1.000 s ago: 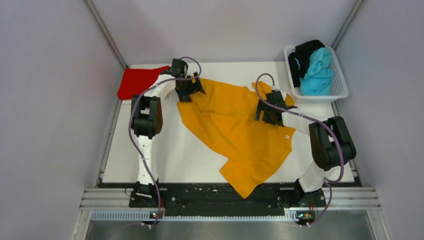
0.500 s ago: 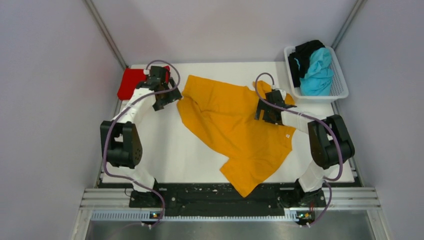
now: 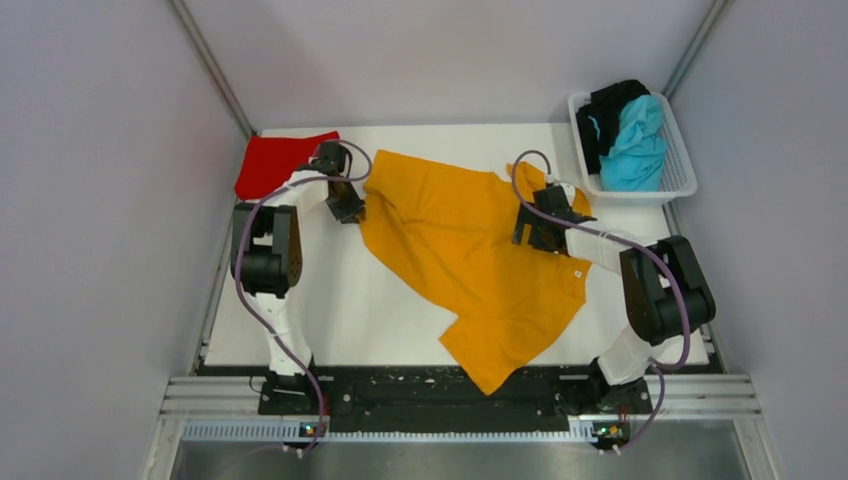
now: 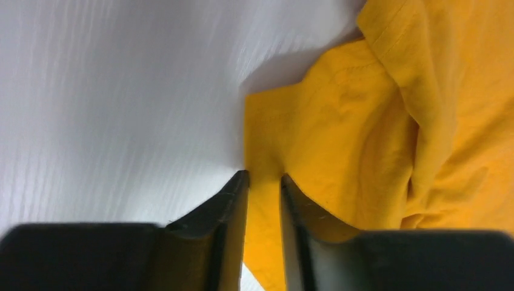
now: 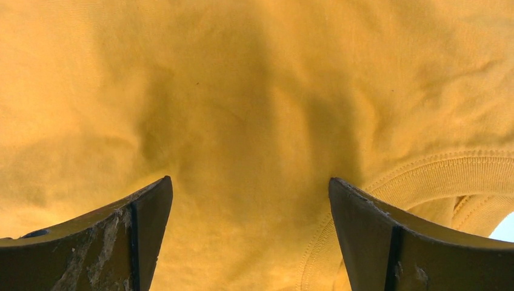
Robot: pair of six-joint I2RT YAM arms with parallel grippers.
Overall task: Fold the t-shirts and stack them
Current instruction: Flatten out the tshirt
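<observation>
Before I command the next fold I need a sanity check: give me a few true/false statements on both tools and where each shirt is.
1. The left tool is pinched on an edge of the orange-yellow t-shirt. True.
2. The right tool is shut on the collar. False: its jaws stand wide open over the cloth, beside the collar.
3. The red t-shirt is in the basket. False: it lies on the table at the far left corner; the basket holds the turquoise t-shirt and the black t-shirt.
4. The orange-yellow t-shirt lies unfolded and rumpled on the table. True.
</observation>
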